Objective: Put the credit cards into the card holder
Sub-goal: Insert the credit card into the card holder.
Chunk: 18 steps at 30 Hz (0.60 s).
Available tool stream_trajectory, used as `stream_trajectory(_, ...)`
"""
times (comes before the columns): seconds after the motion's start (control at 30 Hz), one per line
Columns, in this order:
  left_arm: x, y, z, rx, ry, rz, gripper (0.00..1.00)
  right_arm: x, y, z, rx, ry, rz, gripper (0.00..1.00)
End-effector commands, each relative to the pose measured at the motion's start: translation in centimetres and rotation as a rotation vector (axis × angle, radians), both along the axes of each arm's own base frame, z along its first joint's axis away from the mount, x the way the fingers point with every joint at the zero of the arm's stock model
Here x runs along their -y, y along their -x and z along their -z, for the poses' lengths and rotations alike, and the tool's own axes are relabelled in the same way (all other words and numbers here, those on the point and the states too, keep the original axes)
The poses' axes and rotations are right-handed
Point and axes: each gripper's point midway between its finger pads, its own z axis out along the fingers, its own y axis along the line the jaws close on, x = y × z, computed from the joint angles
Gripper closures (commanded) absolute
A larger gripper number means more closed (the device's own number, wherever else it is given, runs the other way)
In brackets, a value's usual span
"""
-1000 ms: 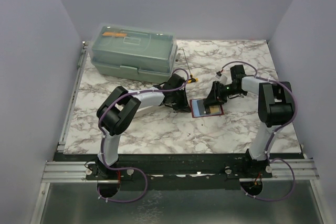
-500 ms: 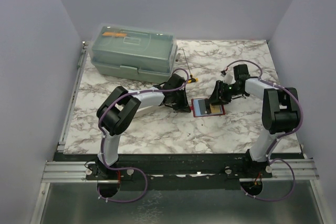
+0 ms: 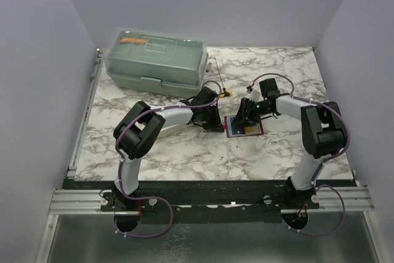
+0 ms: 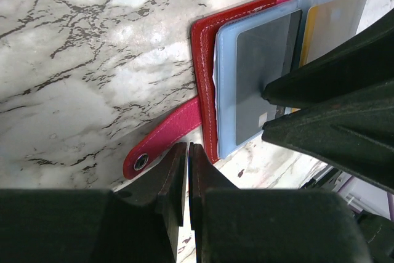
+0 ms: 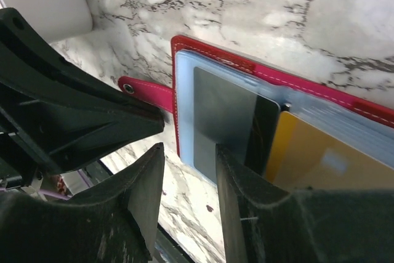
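left tool (image 4: 186,149) pinched near-shut, nothing seen in it, just off holder's (image 4: 202,90) strap (image 4: 163,146) | card (image 4: 265,66) mostly inside holder's clear sleeve | right tool (image 5: 188,152) half-open, empty, tips over card's sleeve toward holder's strap side | risk: uneven push buckles sleeve or skids unpinned holder along bench (image 4: 92,60)
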Motion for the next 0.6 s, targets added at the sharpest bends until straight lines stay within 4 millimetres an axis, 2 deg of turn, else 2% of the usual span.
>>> stream_trajectory(0.0,-0.5,0.5,-0.1,0.003,-0.028,-0.005,0.87,1.8,-0.5,-0.7,0.042,0.105,0.047,0.57)
stream_trajectory(0.2,0.2,0.7,-1.3,0.003,0.008,0.012,0.86,4.0,0.2,-0.2,0.059,0.237,0.094,0.54)
stream_trajectory(0.37,0.7,0.6,-0.7,-0.011,0.006,0.015,0.86,4.1,0.6,1.7,0.029,0.292,0.086,0.51)
stream_trajectory(0.43,0.7,0.6,-0.4,-0.012,-0.001,0.011,0.86,4.0,0.7,2.4,0.031,0.342,0.075,0.46)
stream_trajectory(0.57,0.5,0.6,-0.2,-0.012,-0.009,0.007,0.86,3.3,1.0,3.1,0.027,0.348,0.058,0.43)
